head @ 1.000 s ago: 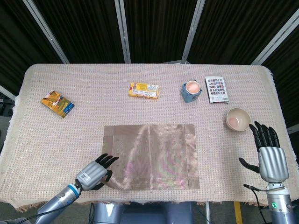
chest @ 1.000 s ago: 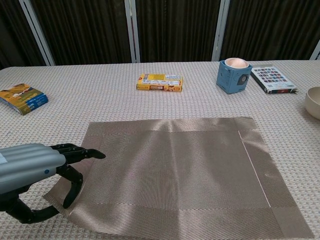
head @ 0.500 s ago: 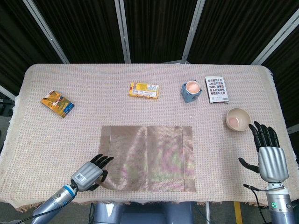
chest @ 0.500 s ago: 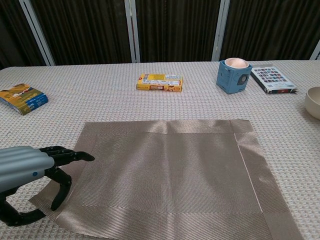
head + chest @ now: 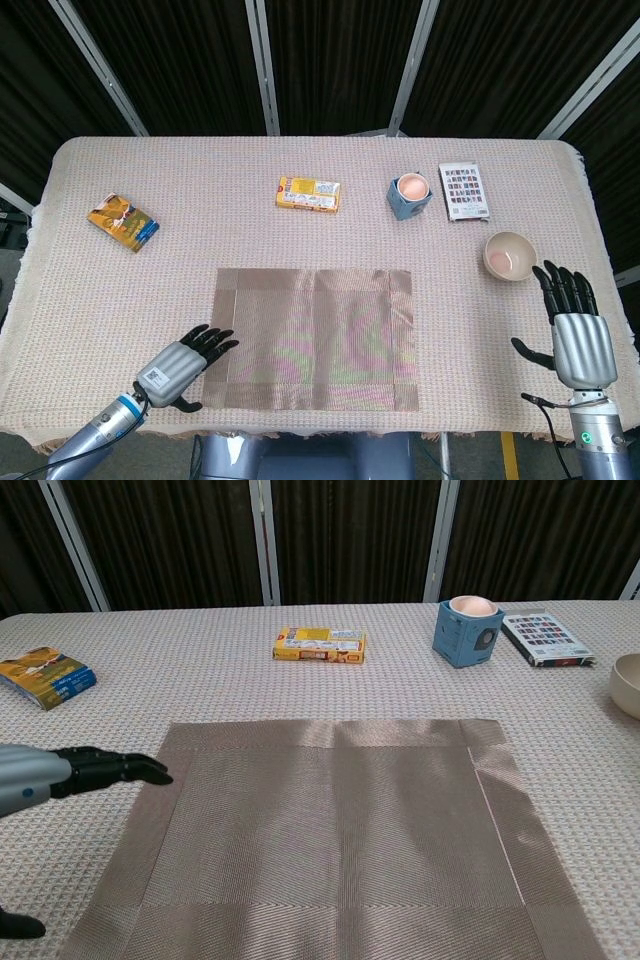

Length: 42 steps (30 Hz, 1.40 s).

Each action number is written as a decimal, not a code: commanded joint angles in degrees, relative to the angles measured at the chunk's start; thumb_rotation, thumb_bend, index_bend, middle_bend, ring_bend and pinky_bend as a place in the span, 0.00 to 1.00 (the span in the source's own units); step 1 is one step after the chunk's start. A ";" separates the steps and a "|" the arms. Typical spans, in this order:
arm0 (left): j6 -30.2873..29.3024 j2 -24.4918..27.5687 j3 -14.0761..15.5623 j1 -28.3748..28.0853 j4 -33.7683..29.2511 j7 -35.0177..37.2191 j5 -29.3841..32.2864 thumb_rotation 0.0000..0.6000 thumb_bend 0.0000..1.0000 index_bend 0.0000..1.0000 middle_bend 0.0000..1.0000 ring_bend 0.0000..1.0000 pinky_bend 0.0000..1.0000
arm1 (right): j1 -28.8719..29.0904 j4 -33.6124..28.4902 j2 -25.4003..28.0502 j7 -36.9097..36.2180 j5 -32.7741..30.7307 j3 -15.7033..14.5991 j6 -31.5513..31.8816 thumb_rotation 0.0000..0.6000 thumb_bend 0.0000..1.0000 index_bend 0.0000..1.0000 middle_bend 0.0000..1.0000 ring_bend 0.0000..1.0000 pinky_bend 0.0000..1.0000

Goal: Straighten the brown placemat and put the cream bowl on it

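The brown placemat lies flat and square to the table edge at the front centre. My left hand hovers just off its front left corner, fingers spread, holding nothing. The cream bowl sits on the tablecloth at the right, well apart from the mat. My right hand is open, upright near the front right edge, its fingertips just short of the bowl.
A blue cup and a patterned booklet stand behind the bowl. A yellow box lies at the back centre, and a yellow-blue packet at the left. The table's front edge runs just below the mat.
My left hand let go of the mat's front left corner and drew back to the left. The corner now lies flat and the mat has shifted slightly left. The right hand has not moved.
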State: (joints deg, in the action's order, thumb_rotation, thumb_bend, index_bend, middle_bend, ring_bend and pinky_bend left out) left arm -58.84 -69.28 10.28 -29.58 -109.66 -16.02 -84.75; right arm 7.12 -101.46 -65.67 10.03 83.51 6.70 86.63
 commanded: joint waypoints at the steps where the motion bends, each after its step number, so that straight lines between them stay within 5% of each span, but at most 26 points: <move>1: -5.60 2.69 -2.52 1.50 -1.15 2.43 -1.25 1.00 0.00 0.00 0.00 0.00 0.00 | 0.43 0.80 -0.14 0.28 -0.96 -0.04 -1.38 1.00 0.00 0.00 0.00 0.00 0.00; 7: -16.73 6.04 -7.70 5.17 -0.28 -0.04 1.14 1.00 0.00 0.00 0.00 0.00 0.00 | 2.75 3.63 -0.74 -0.65 -5.36 0.78 -7.34 1.00 0.00 0.00 0.00 0.00 0.00; 17: -26.83 5.33 -13.37 10.48 1.91 -3.96 9.54 1.00 0.00 0.00 0.00 0.00 0.00 | 11.41 13.42 -5.10 0.59 -14.51 3.11 -23.65 1.00 0.00 0.00 0.00 0.00 0.00; 29: -25.47 5.25 -15.33 12.10 6.20 0.04 14.02 1.00 0.00 0.00 0.00 0.00 0.00 | 17.67 24.37 -11.64 4.74 -19.91 4.22 -31.40 1.00 0.00 0.01 0.00 0.00 0.00; 42: -24.23 5.79 -16.11 12.76 6.67 2.01 13.30 1.00 0.00 0.00 0.00 0.00 0.00 | 21.24 39.18 -18.23 5.62 -25.02 4.83 -37.08 1.00 0.00 0.15 0.00 0.00 0.00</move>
State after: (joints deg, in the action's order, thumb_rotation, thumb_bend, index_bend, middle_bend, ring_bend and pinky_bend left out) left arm -83.10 -63.48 -5.81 -16.84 -102.99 -13.98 -71.42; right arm 27.75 -63.92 -82.86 15.97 59.30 11.43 50.65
